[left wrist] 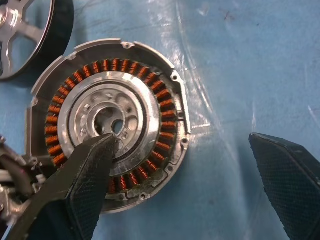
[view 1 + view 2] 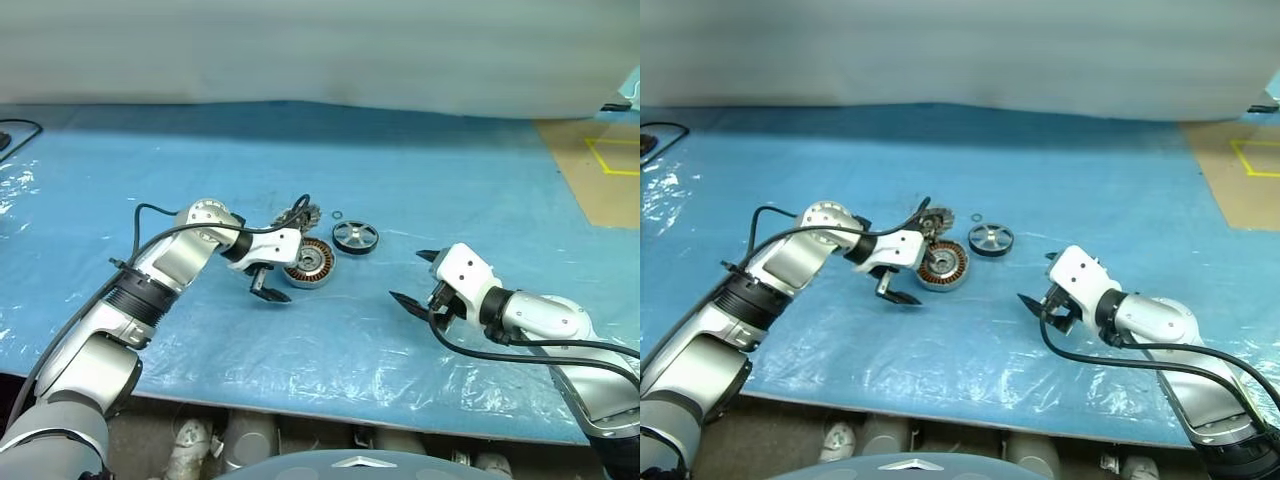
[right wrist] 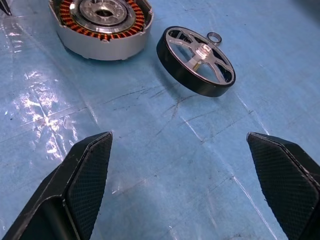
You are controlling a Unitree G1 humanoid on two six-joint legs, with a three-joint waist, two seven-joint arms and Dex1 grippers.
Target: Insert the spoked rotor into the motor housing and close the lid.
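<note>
The motor housing (image 2: 310, 262), a silver cup with copper windings, lies open at mid-table. Its lid (image 2: 298, 214) stands tilted up at the far edge, partly hidden by my left hand. The spoked rotor (image 2: 355, 237), black-rimmed with silver spokes, lies flat on the sheet just right of the housing. My left gripper (image 2: 272, 287) is open at the housing's near left side. In the left wrist view one of its fingers (image 1: 95, 165) overlaps the hub and the other is over the sheet. My right gripper (image 2: 407, 276) hangs open and empty, nearer and to the right of the rotor (image 3: 197, 60).
A blue plastic sheet (image 2: 300, 360) covers the table. A tiny thin ring (image 2: 338, 213) lies just beyond the rotor. A black cable (image 2: 20, 128) sits at the far left, and a brown surface with yellow tape (image 2: 600, 170) at the far right. The table's front edge runs close below both arms.
</note>
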